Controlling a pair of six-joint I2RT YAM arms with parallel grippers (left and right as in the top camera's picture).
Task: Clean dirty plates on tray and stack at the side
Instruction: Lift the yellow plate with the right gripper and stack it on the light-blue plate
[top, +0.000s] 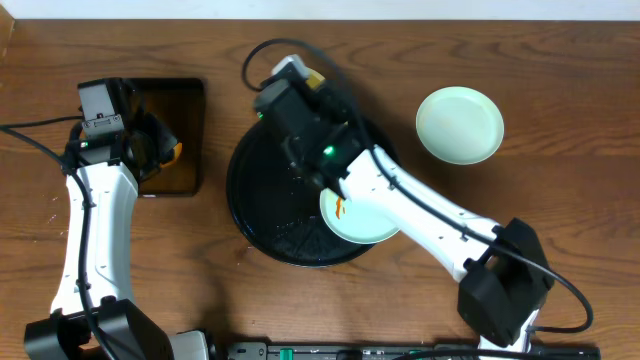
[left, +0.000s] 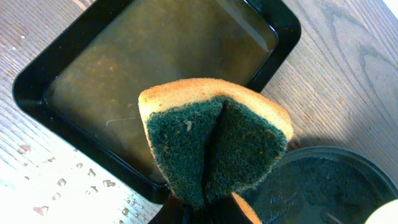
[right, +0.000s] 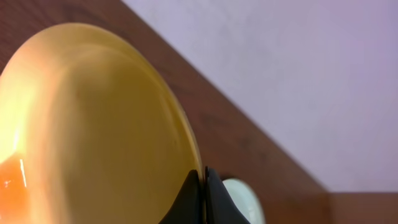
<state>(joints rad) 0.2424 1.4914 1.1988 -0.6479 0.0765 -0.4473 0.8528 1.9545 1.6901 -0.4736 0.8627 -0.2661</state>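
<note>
Your left gripper (left: 198, 209) is clamped on a folded sponge (left: 211, 140), green scouring face outward, hanging over the right near part of the small tray (left: 287, 32) of brown liquid at the left of the table. The right gripper (right: 204, 180) is pinched tight on the rim of the yellow plate (right: 93, 118) and holds it up on edge, with an orange smear low on the face its camera sees. That wrist sits over the far side of the round tray (top: 245, 200). So the plate lies to the right of your sponge, with the round tray's left rim between them. The sponge arm is the nearer one to close that gap, but I judge the coming move is the right arm's, carrying the plate. From these views you cannot tell which way the dirty face is turned toward the sponge, so check that before contact. A streaked mint plate (top: 365, 222) lies on the tray's right near part, under the right arm. Another mint plate (top: 460, 125) sits on the table at the far right, well apart from the tray.
</note>
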